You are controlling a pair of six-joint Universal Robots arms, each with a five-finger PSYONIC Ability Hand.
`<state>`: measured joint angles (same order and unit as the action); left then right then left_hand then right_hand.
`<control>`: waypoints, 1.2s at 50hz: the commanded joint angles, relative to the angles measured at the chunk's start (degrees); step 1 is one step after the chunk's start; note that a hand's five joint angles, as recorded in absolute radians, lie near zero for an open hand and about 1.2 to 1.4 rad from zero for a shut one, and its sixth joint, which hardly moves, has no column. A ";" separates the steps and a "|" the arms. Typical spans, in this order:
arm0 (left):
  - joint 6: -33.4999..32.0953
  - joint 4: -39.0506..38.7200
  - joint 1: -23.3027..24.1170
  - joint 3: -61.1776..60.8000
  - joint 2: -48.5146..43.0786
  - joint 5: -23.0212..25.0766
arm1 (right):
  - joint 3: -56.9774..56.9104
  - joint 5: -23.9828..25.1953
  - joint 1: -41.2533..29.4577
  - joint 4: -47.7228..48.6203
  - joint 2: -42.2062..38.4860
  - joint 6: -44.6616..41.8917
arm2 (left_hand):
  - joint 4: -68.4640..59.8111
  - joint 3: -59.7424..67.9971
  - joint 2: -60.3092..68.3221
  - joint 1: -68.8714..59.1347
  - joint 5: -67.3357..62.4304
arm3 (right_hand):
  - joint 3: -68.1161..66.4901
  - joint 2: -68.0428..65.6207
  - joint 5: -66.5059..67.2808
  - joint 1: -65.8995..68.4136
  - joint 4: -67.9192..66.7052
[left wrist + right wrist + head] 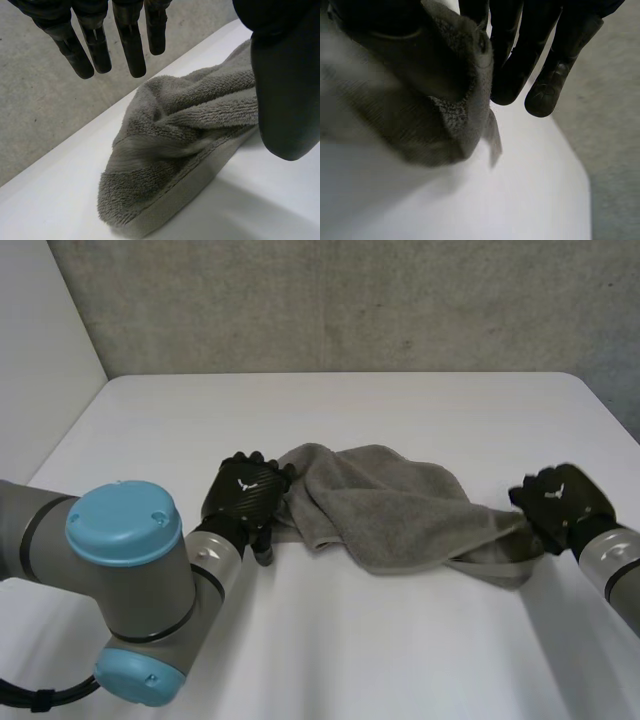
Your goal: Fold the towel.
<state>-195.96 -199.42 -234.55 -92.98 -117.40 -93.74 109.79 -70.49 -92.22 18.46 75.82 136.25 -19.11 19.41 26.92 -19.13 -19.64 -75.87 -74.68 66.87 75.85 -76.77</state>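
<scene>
Grey and fluffy, the soft cloth towel point(385, 510) lies in a crumpled heap on the flat white table point(400, 400). It is not folded yet; it is bunched up with deep wrinkles.

The robot's black left hand point(245, 492) is at the left end of the towel, not yet touching the cloth there. Seen from the left wrist, its fingers point(131, 50) hang straight and loose above the towel, and its thumb point(285, 90) is just beside the heap. This hand is not holding anything.

The robot's black right hand point(556, 502) is at the right end of the towel. Seen from the right wrist, a corner of the towel comes up between the curled fingers point(512, 75) and the thumb, so this hand is pinching the cloth. That end of the towel is pulled out thin toward the hand.

The two hands are well apart, with the whole towel between them.
</scene>
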 commanded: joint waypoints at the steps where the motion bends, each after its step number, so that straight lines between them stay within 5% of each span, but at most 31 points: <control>1: 0.32 0.00 0.67 3.25 -2.66 1.45 | -0.19 -0.79 -2.52 0.44 9.16 13.05 | 1.49 -1.80 -9.31 1.51 12.02 | -4.13 -5.32 3.13 4.15 -3.23; 13: 6.91 1.66 3.22 13.34 -11.34 1.80 | 0.78 -2.81 -2.70 -1.94 11.28 16.15 | -0.01 -0.29 -7.80 0.01 10.52 | -4.13 -5.32 3.13 4.15 -3.23; 28: 7.26 12.92 5.94 29.44 -22.17 1.54 | 1.48 -2.99 -2.70 -1.50 6.89 13.60 | -3.05 2.74 -4.76 -3.03 7.48 | -4.13 -5.32 3.13 4.15 -3.23; 34: 7.09 14.59 6.38 34.19 -24.63 0.84 | 1.66 -2.90 -2.70 -1.41 6.10 13.51 | -13.48 13.17 5.66 -13.46 -2.95 | -4.13 -5.32 3.13 4.15 -3.23; 46: 6.38 13.62 5.33 37.18 -26.39 -9.79 | 1.66 -2.90 -2.70 -1.41 5.92 12.20 | -23.07 22.76 15.25 -23.04 -12.54 | -4.13 -5.32 3.13 4.15 -3.23; 60: 6.47 13.54 4.80 33.40 -23.14 -10.41 | 1.83 -2.99 -2.70 -1.32 5.13 11.41 | -23.23 22.93 15.42 -23.21 -12.70 | -4.13 -5.32 3.13 4.15 -3.23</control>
<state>-189.52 -185.64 -229.44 -57.53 -142.70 -104.53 111.60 -73.43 -94.92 17.10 81.40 147.63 -46.95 47.09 47.20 -46.84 -45.97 -75.89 -74.68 66.87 75.86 -76.78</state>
